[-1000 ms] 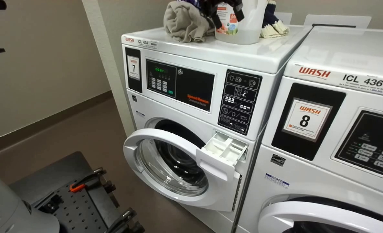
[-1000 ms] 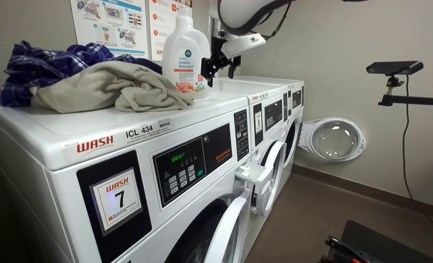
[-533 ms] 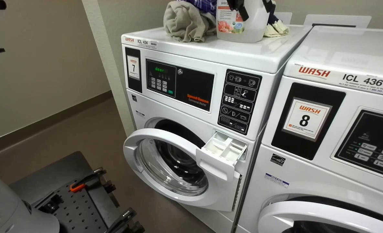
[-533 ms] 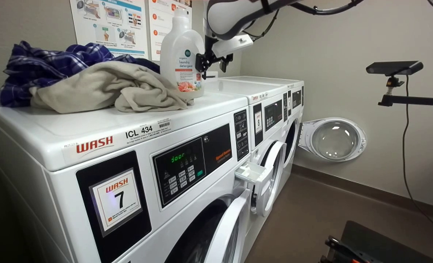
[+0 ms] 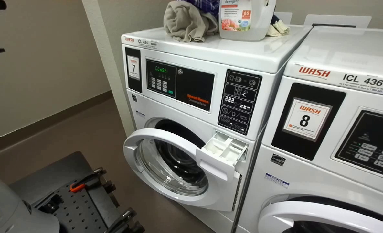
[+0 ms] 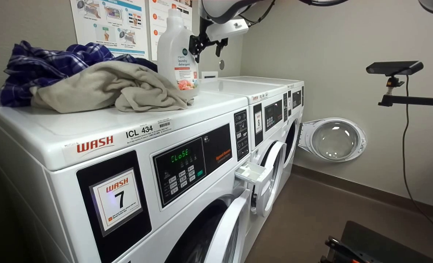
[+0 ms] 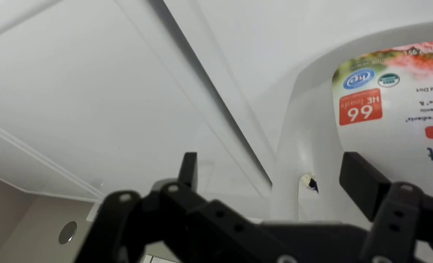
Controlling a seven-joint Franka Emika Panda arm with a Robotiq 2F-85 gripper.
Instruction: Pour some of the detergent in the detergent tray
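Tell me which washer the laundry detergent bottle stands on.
Washer 7, marked ICL 434, with its detergent tray pulled out: the laundry detergent bottle rests on its top, not on neighbouring washer 8, marked ICL 436.

Washer top (image 5: 239, 51): glossy white, marked WASH and ICL 434 along the front.
Beige cloth (image 6: 110, 87): lying bunched up near the front edge.
Plaid cloth (image 6: 52, 63): blue and white, heaped behind the beige cloth.
Detergent bottle (image 6: 177, 54): base down, just beside the beige cloth.
Dark-and-cream fabric (image 5: 278, 28): partly hidden behind the bottle.
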